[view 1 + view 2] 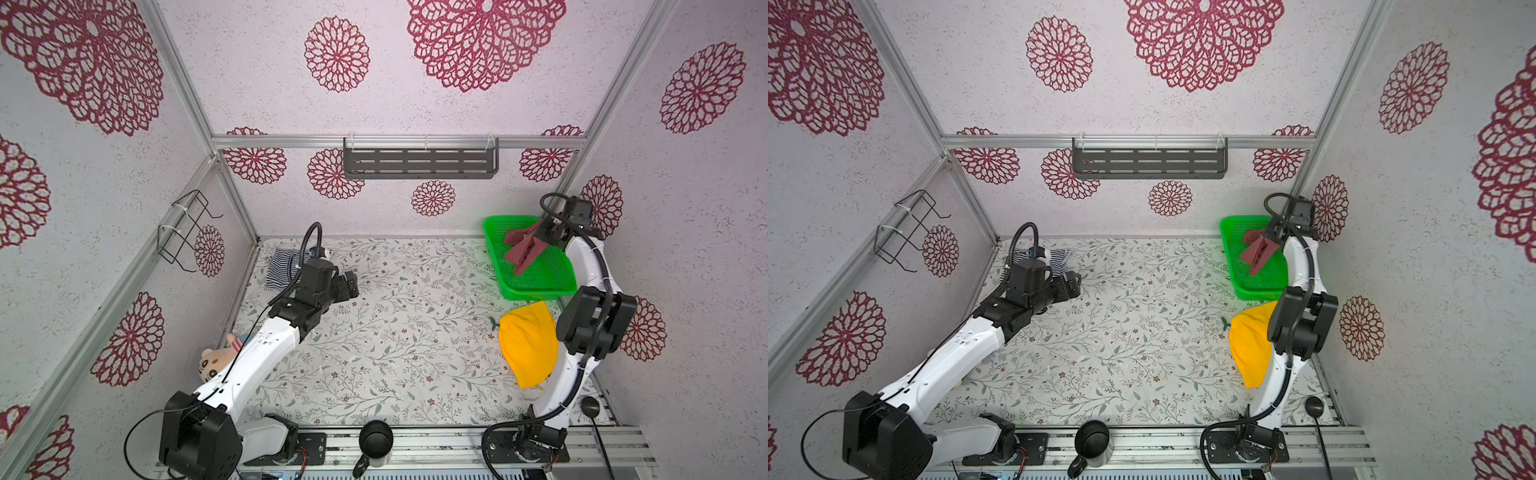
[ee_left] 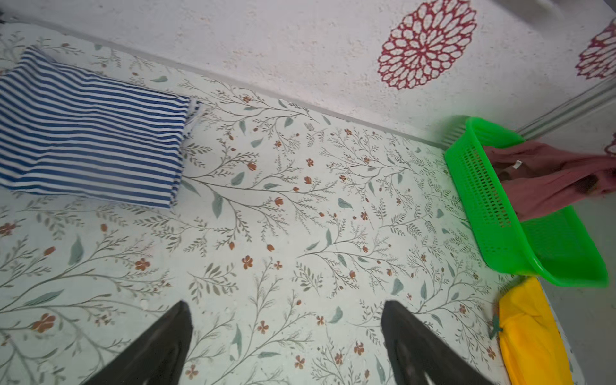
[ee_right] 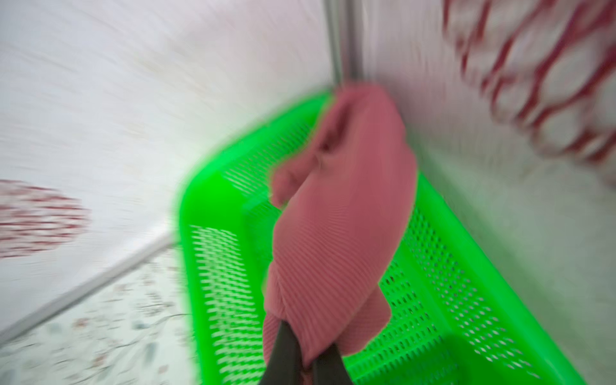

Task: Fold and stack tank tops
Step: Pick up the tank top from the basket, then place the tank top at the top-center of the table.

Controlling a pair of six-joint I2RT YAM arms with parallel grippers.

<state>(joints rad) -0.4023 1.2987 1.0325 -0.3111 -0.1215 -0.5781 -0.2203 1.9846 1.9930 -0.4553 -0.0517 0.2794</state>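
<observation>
A black cup [image 1: 375, 442] stands at the near edge, in front of the table [image 1: 395, 332].

The striped tank top [image 2: 90, 133] looks folded into a neat block. It lies in the far left corner of the table, so I think that one is done. The left fingers [image 2: 160, 346] are spread wide and hold nothing. They hang over the table near the striped tank top.

The red tank top [image 3: 343, 216] is not folded. The right fingers [image 3: 285, 360] are pinched tight on one end of it. It hangs in a bunch over the green basket [image 1: 536, 286] in the far right corner. I cannot tell if its low end touches the basket floor.

About half of the job looks done. The red tank top has to come out to the table, be laid flat, be folded, and go on top of the striped one.

A yellow cloth [image 1: 528, 345] lies just beside the basket, close to the right arm. The red tank top could drag over it. The basket wall could catch it too. A soft toy [image 1: 216, 361] lies near the left edge, partly under the left arm.
</observation>
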